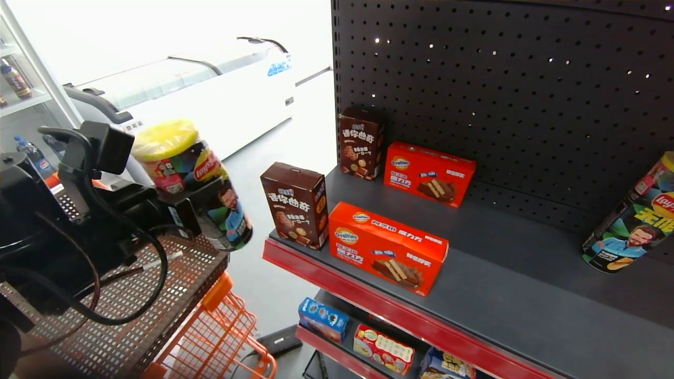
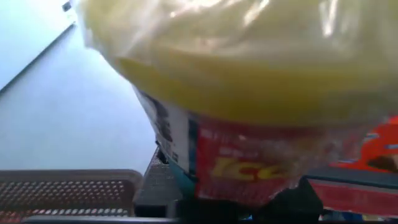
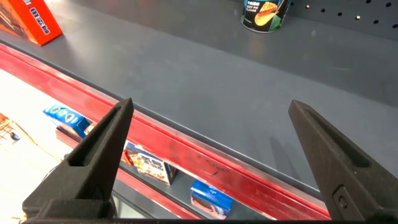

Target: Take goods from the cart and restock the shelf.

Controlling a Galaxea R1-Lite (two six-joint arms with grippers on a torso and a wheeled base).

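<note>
- One chip can (image 1: 190, 181), yellow-lidded, hangs tilted in the air just off the shelf's (image 1: 526, 284) left end, above the orange cart (image 1: 226, 326). The left gripper (image 1: 202, 202) has its fingers pinching the can around its middle.
- Slipping looks like the first risk. The can's wall is smooth and round and it is held at a slant, so a quick swing toward the shelf could turn it in the grip or drop it.
- Two boxes guard the shelf's front left corner, a brown box (image 1: 295, 210) and an orange box (image 1: 387, 247) just beside it, both close to the shelf's red lip (image 1: 368, 305). A low or sideways approach could clip them and push one over the lip.
- Setting the can down while it is slanted could tip it, and then it would roll along the shelf or off its front.
- Over the shelf's front edge hovers the right gripper (image 3: 211, 155), its fingers (image 3: 93, 162) spread wide with nothing between them. If both arms head for the same bare stretch of shelf, they may get in each other's way.
- From the left wrist, the lid sits so close that it blurs, and I cannot make out where the pads touch the can.
- What is left in the cart is hidden behind the left arm.
- A second can (image 1: 629, 221), far along the shelf toward its right end, is cut off at the picture's edge.
</note>
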